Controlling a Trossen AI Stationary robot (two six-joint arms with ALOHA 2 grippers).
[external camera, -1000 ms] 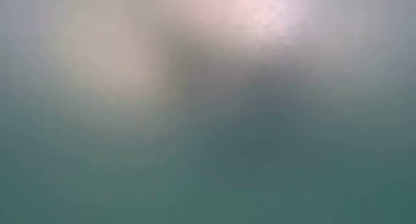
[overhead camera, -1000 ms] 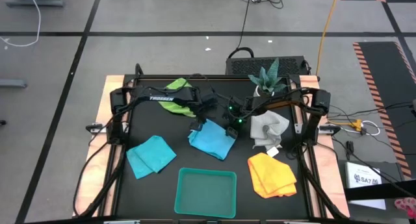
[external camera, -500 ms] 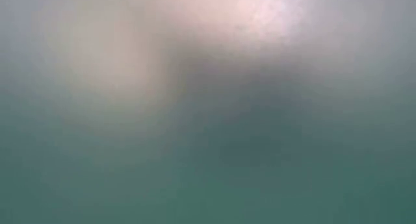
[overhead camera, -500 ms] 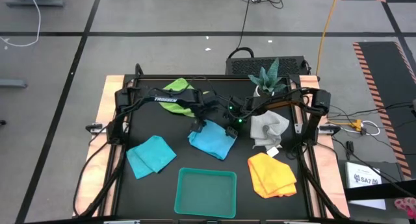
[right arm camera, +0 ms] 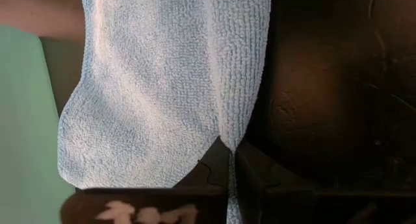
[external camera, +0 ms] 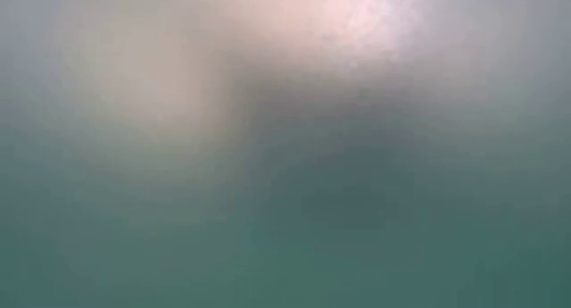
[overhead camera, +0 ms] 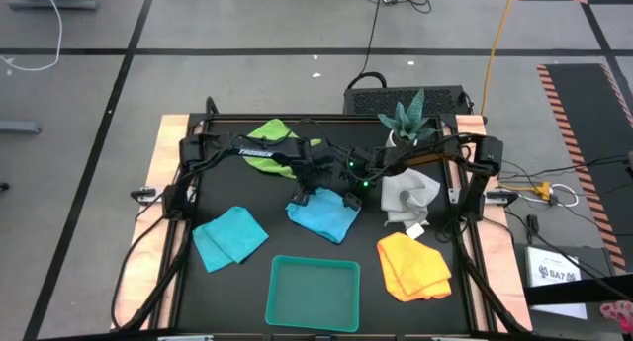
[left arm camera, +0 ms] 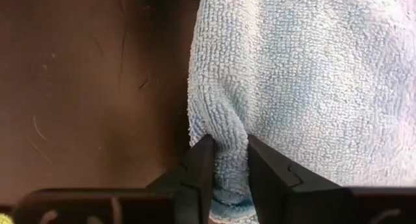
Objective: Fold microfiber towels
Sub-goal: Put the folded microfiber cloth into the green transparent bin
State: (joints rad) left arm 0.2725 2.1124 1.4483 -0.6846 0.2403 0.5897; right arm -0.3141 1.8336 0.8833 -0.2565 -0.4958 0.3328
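Nearest, the teal tray [overhead camera: 314, 293] lies bare, flanked by a folded turquoise towel [overhead camera: 229, 236] on the left and the yellow-orange towel [overhead camera: 413, 266] on the right. At mid-table the second turquoise towel [overhead camera: 322, 213] is pinched at its far corners, the left gripper [left arm camera: 225, 160] and right gripper [right arm camera: 229, 160] each clamped on it, probably for a fold. Farther off lie the grey-white towel [overhead camera: 408, 195] and lime green towel [overhead camera: 269, 133].

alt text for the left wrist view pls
The left gripper pinches a bunched fold at the edge of a turquoise microfiber towel between its two dark fingers. The towel lies on the dark table.
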